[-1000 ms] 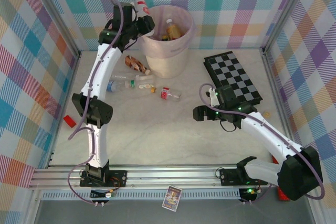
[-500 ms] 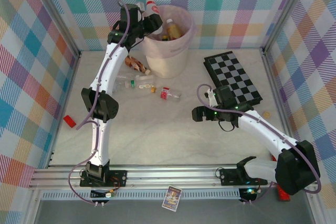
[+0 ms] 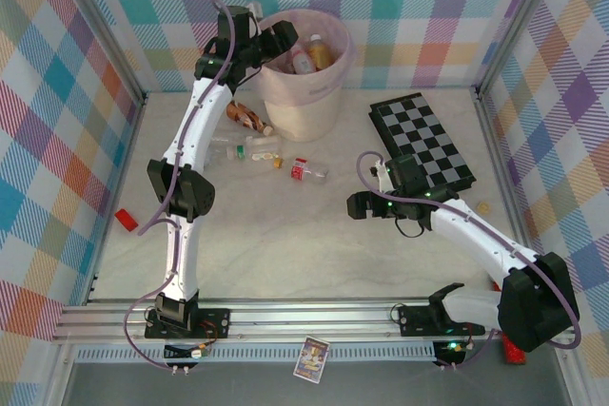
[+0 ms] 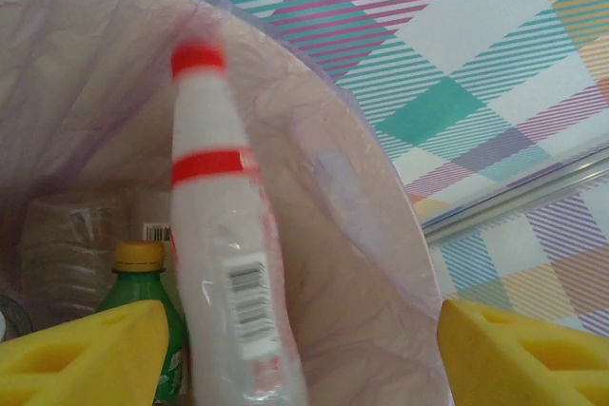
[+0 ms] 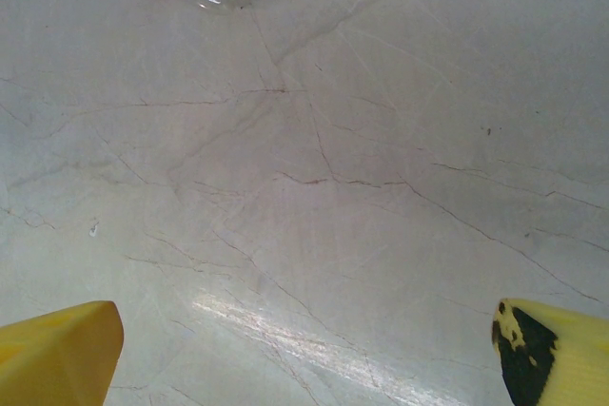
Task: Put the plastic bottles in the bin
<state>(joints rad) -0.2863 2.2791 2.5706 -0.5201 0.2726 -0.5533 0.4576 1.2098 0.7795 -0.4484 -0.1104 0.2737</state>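
Jaws: left gripper [image 4: 300,339] is standing wide above the bin [image 3: 304,106], white red-capped bottle [image 4: 224,263] is dropping loose between its jaws; right gripper [image 5: 304,349] is gaping wide over bare table [image 5: 304,187]. Drop-off looks done; next is reaching down for the bottles [image 3: 249,118] lying beside the bin

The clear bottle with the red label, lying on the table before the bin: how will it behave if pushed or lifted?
The bottle lies on its side on the smooth table, so a push would probably roll it. It looks clear and thin-walled, so likely light, and it may dent under a firm squeeze.
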